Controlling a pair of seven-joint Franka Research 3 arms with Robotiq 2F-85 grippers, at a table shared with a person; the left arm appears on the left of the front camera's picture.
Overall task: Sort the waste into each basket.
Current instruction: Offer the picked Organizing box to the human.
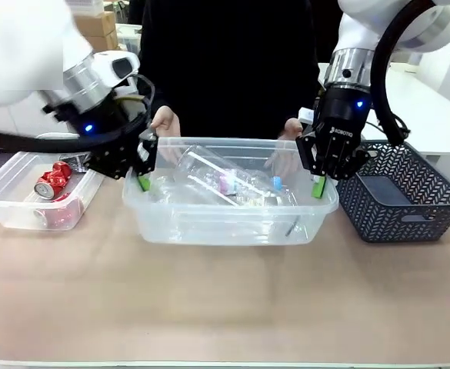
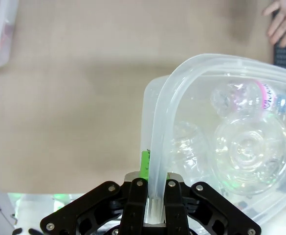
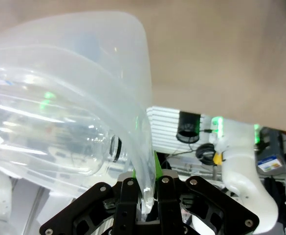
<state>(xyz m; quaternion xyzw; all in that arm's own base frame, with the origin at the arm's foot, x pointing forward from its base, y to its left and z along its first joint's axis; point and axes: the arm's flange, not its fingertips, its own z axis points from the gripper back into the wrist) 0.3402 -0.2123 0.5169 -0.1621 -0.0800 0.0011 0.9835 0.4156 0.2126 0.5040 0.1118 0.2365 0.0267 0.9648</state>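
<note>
Two black claws with green pads grip opposite ends of a clear plastic rectangular tub (image 1: 232, 219) that is held up over the middle of the tan counter (image 1: 225, 307). The left claw (image 1: 142, 178) is clamped on the tub's rolled rim at its left end; in the left wrist view the rim runs up between the fingers of this claw (image 2: 153, 196). The right claw (image 1: 318, 184) is clamped on the rim at the tub's right end, and the right wrist view shows the thin wall pinched between its fingers (image 3: 143, 198). Inside the tub lie clear plastic bottles (image 1: 209, 178), one with a pink label and a blue cap (image 1: 276, 183). A second, smaller clear plastic tub (image 1: 25, 207) stands to the robot's left, holding red and silver metal drink cans (image 1: 51, 181). A dark grey lattice-weave basket (image 1: 401, 196) stands at the right, just beside the central tub. A person's hands (image 1: 165, 123) are beyond the tub's far rim.
</note>
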